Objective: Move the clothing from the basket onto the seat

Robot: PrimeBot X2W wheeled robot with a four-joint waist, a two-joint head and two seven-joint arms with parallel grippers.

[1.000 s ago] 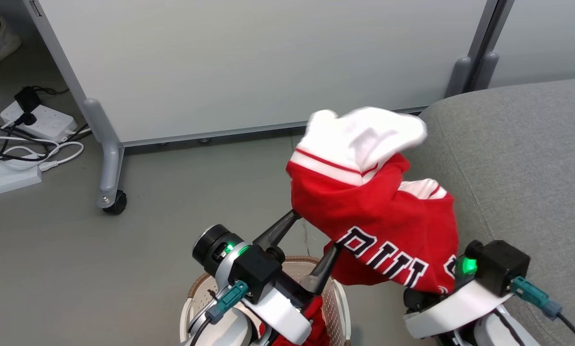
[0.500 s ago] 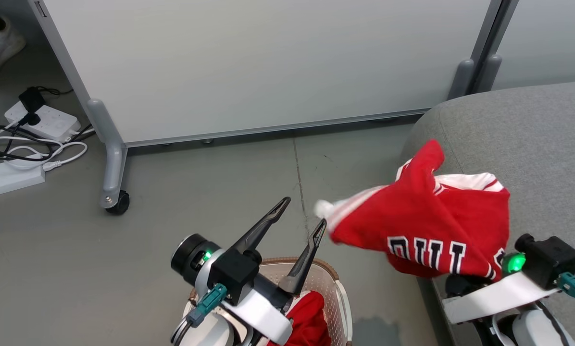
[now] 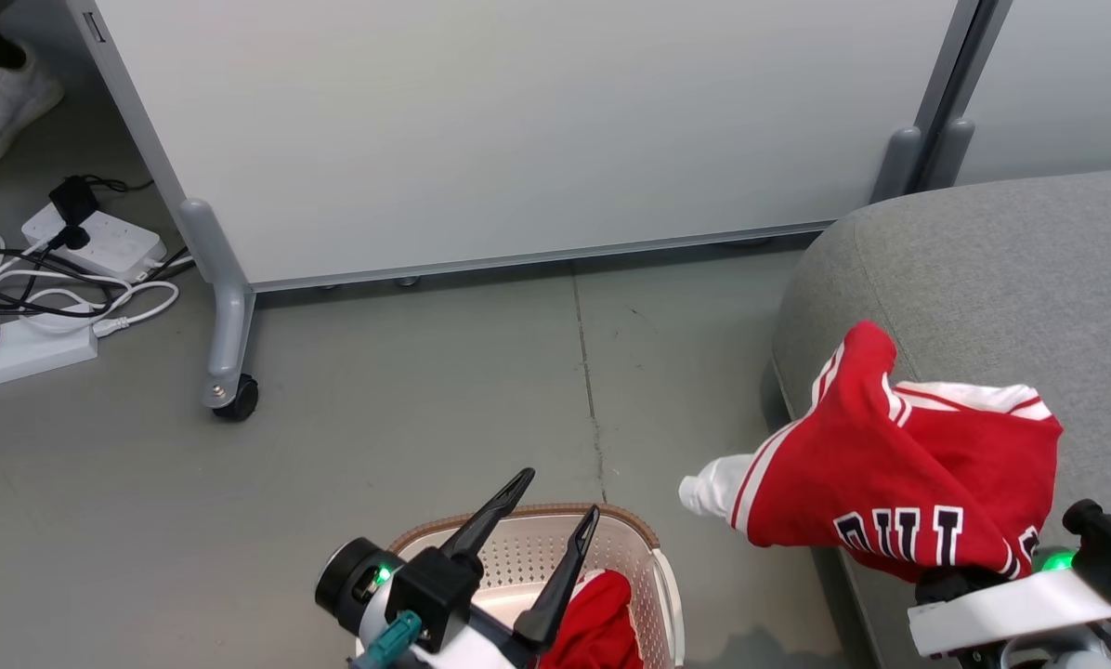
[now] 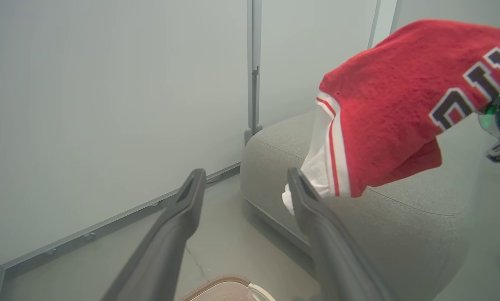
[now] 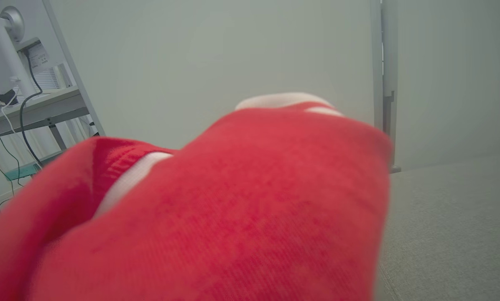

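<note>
Head view: one jersey (image 3: 899,483) is carried above the seat (image 3: 1001,269) edge by the right gripper (image 3: 955,583), its grip hidden under cloth, while another jersey (image 3: 597,623) is left in the basket (image 3: 611,513) beneath the wide-spread left gripper (image 3: 560,492).

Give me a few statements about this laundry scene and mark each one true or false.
1. The left end effector is open, with nothing between its fingers. True.
2. The basket is empty. False: red clothing lies in it.
3. The jersey lies flat on the sofa. False: it hangs bunched from the right arm, above the sofa and partly beyond its edge.
4. A white power strip lies on the floor at the left. True.
</note>
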